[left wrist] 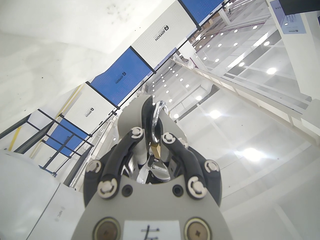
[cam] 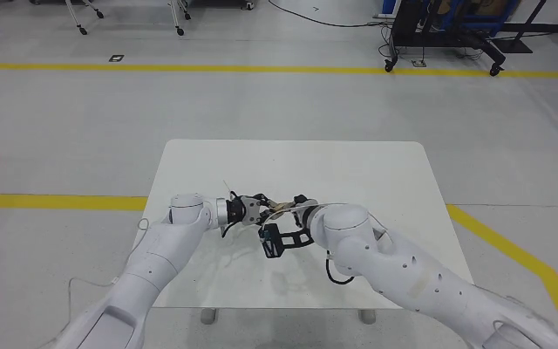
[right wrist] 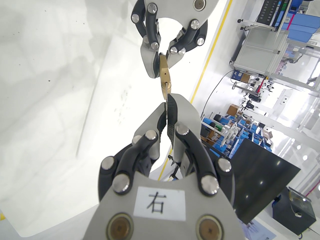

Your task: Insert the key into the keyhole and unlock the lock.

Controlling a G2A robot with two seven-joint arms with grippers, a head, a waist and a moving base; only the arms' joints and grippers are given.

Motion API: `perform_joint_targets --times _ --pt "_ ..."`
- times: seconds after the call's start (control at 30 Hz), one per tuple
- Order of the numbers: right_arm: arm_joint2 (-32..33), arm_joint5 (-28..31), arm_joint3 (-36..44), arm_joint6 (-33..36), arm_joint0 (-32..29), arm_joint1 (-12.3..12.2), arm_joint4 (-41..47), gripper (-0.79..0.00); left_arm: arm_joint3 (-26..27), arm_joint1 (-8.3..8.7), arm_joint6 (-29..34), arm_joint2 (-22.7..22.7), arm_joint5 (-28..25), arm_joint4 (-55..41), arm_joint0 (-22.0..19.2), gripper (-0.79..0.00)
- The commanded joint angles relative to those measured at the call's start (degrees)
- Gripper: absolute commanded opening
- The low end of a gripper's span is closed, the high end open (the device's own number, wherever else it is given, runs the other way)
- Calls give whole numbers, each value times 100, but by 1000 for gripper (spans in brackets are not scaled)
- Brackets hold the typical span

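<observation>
**Lock meets key, mid-air.** Above the centre of the white rectangular desk (cam: 218, 166), the L gripper (right wrist: 162, 62), from 9 o'clock in the top view, faces the R gripper (right wrist: 167, 106), from approx 4 o'clock.

L fingers (right wrist: 149, 61) are pressed onto the small brass padlock with a silver steel shackle (right wrist: 165, 72). They pinch its body by the flat sides, w/ the shackle sticking out near the fingertips, on the L wrist camera's side. That hold leaves the keyhole (right wrist: 167, 84) face bare and aimed at the R gripper.

R fingers (right wrist: 172, 108) pinch the thin metal key (right wrist: 165, 95) edge-on, in line w/ the lock body so it can go straight in. The key tip sits at the keyhole and seems to be in; how deep cannot be told.

The lock hangs clear of the desk, probably to give the R gripper room to twist. Judged step: seat the key fully, then turn. The L hold must resist that twist, or the lock may slip round.
</observation>
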State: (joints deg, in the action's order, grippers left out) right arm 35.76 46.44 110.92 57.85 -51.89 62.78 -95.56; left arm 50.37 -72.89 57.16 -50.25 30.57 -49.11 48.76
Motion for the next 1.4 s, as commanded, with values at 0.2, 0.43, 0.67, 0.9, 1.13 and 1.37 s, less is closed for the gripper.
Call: perform_joint_targets --times 0.2,0.43,0.67,0.9,1.13,1.37 --pt "-292 -184 -45 184 175 -47 65 -785 26 -2 -27 -15 -33 59 15 -785" --pt "-633 -367 -83 368 416 -81 198 -785 47 -2 -49 -21 -12 112 28 -785" --pt "-1012 -602 -142 603 736 -109 460 -785 63 -3 -96 -30 28 151 38 -785" --pt "-1546 -992 -223 992 1185 -143 758 -785 96 -2 -175 -51 -25 208 54 -785" --pt "-1935 -1405 -192 1405 1630 -186 1375 -785 120 -9 -114 -92 -29 109 98 -785" --pt "-2339 -1647 -154 1647 2046 -195 1798 -785 128 -15 -167 -105 1 119 100 -785"
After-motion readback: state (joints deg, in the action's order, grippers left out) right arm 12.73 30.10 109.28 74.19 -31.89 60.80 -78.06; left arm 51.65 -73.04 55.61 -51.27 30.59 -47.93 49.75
